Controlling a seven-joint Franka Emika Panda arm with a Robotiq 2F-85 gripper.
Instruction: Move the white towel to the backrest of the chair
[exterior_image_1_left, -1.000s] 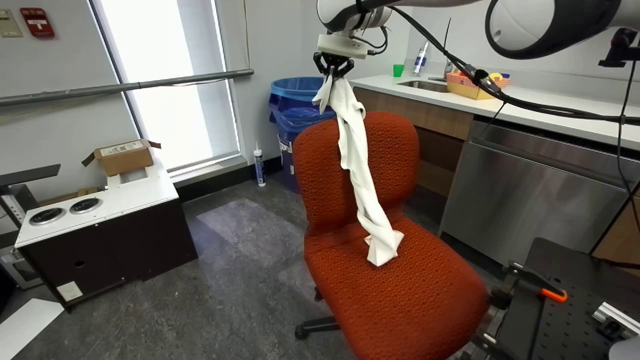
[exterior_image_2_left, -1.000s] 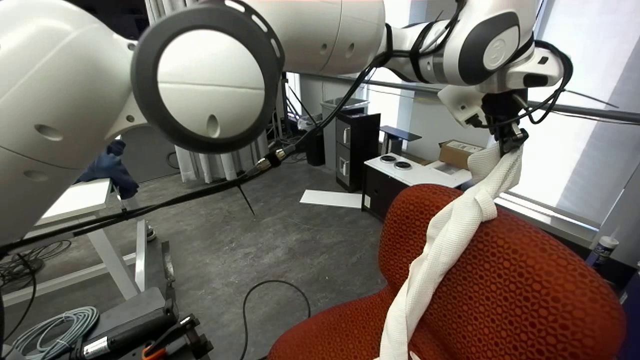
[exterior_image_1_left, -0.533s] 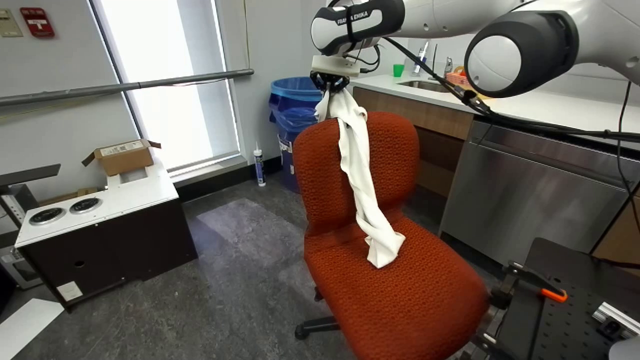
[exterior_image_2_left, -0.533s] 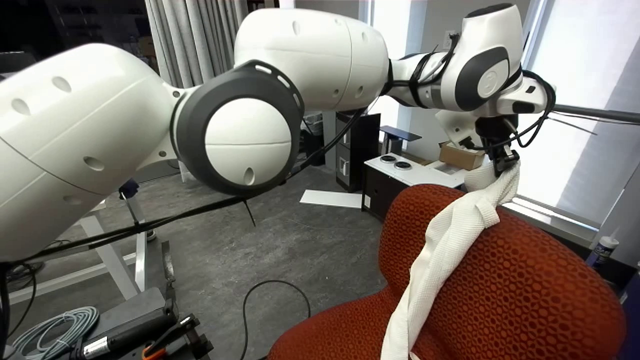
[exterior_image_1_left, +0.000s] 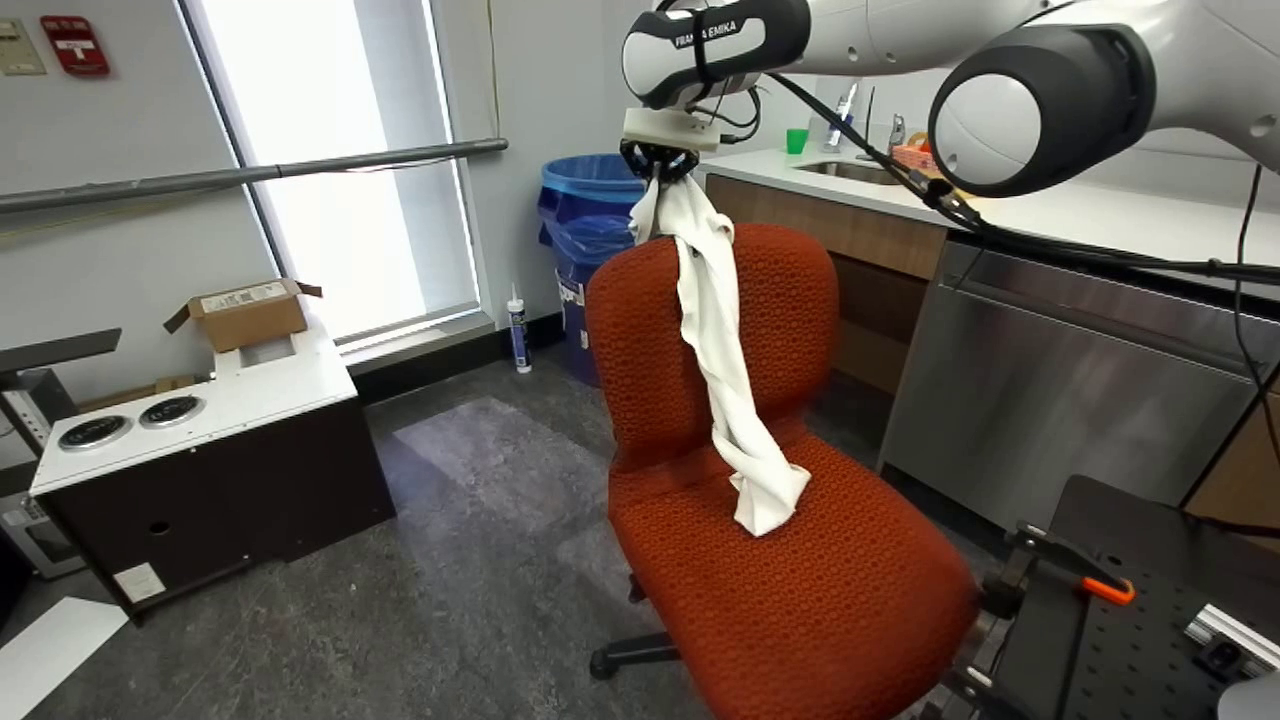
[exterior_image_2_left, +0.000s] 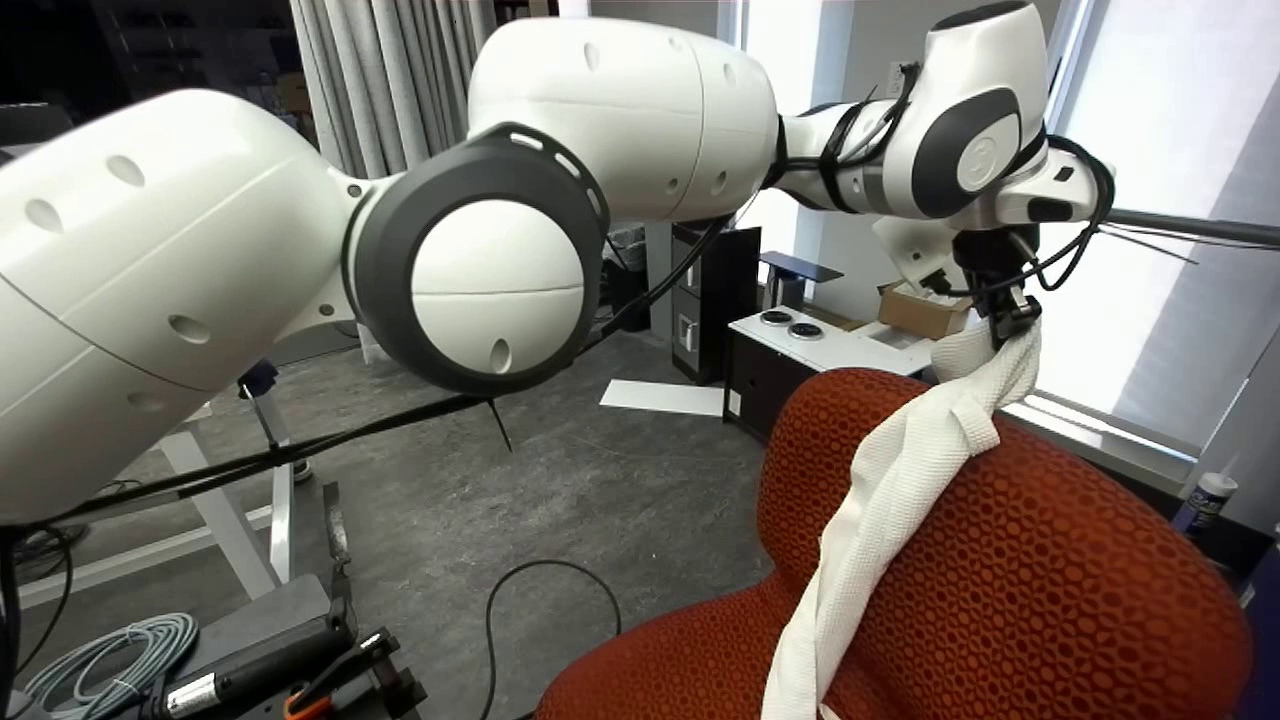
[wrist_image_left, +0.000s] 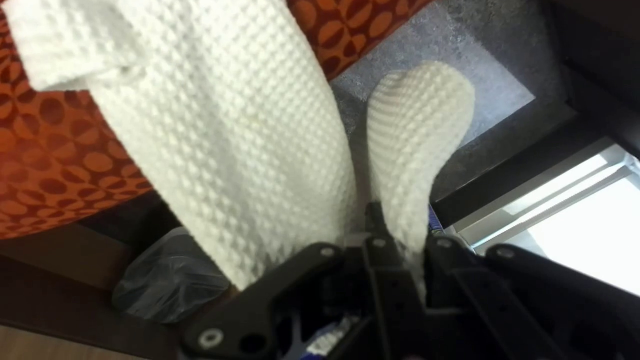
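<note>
In an exterior view, white towel slants one-to-seven o'clock
Jaws, nearly together, pinch its one-o'clock end; rest below.

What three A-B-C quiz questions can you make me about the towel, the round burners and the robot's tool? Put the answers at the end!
1. Where does the bottom end of the white towel lie?
A) on the floor
B) on the chair seat
C) in the sink

2. How many round burners are on the low white-topped unit?
A) four
B) three
C) two

3. How is the tool?
A) closed on the towel
B) wide open, gripping nothing
C) out of sight

1. B: an exterior view shows its end resting there.
2. C: both exterior views show two.
3. A: the wrist view shows towel pinched inside it.
</note>
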